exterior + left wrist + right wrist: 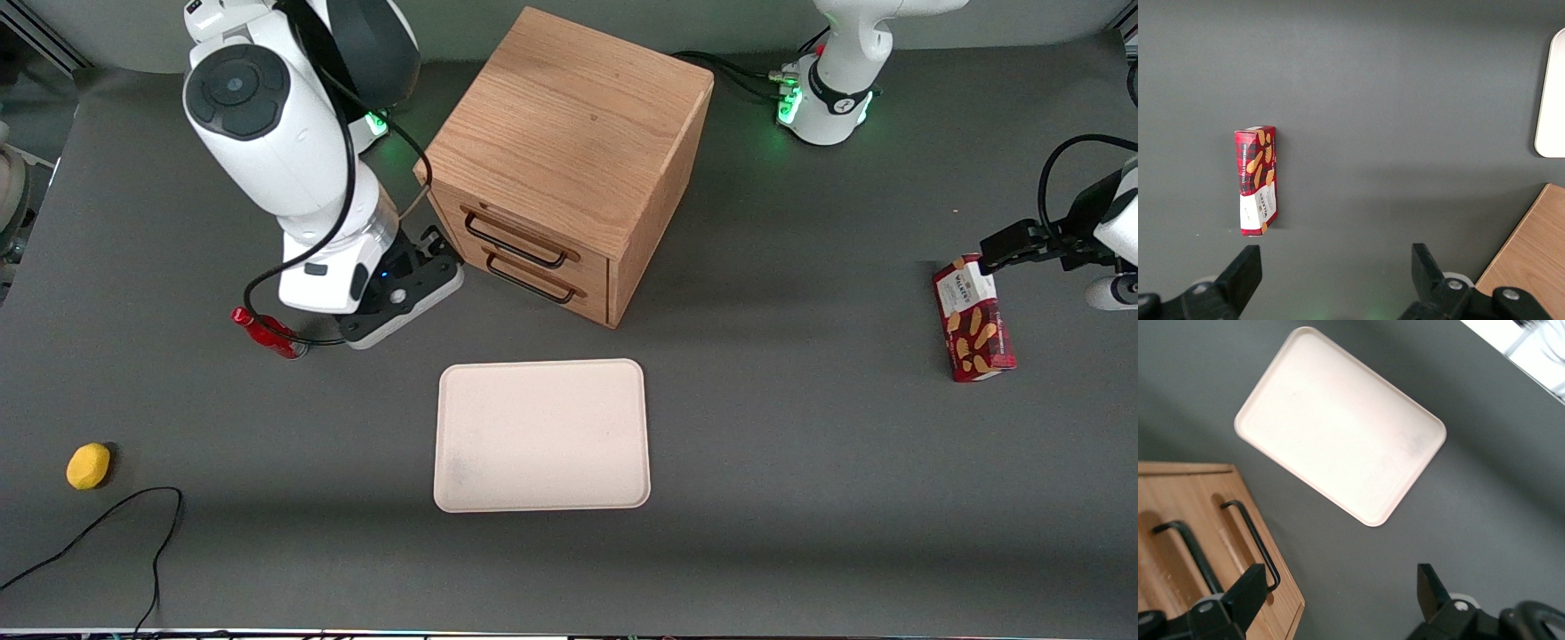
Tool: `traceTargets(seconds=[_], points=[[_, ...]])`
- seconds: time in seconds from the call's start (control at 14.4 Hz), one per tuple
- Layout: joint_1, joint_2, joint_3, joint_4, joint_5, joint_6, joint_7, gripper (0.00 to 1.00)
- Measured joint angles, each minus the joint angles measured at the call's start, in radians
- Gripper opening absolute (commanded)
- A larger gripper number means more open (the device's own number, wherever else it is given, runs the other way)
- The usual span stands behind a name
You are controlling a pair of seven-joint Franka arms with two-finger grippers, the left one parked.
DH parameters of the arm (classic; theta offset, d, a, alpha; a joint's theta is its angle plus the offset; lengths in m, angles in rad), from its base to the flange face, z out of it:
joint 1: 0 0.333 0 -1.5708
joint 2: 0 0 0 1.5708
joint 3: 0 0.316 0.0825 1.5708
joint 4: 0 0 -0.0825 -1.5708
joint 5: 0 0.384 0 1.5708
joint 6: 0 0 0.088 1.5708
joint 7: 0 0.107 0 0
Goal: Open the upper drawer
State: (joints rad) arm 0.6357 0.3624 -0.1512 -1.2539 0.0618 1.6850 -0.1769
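— Where is the upper drawer (520,238)?
— Topmost in the oak cabinet (569,133), flush with its front, black handle (514,242) free.
— And the hand (1338,590)?
— Spread wide, gripping nothing, hanging high beside the cabinet's front. A cream tray (540,436) lies on the worktop (800,444), nearer the front camera.

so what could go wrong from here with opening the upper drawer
The gripper hangs open in front of the cabinet, near the two black handles. The upper drawer and the lower drawer have matching handles set close together, so it could hook the wrong one. The cabinet looks free-standing, so a pull might drag the whole box. A red bottle stands on the table by the wrist; the arm backing away might knock it.
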Motion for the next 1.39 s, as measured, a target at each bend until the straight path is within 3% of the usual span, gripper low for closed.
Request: traceTargets(seconds=[0.9, 1.18, 1.39], points=[[0.115, -0.116, 0.001, -0.171, 0.011, -0.018, -0.156, 1.00], [0.112, -0.125, -0.005, -0.188, 0.098, -0.017, -0.224, 1.00], [0.108, -0.125, -0.011, -0.191, 0.116, -0.017, -0.258, 1.00]])
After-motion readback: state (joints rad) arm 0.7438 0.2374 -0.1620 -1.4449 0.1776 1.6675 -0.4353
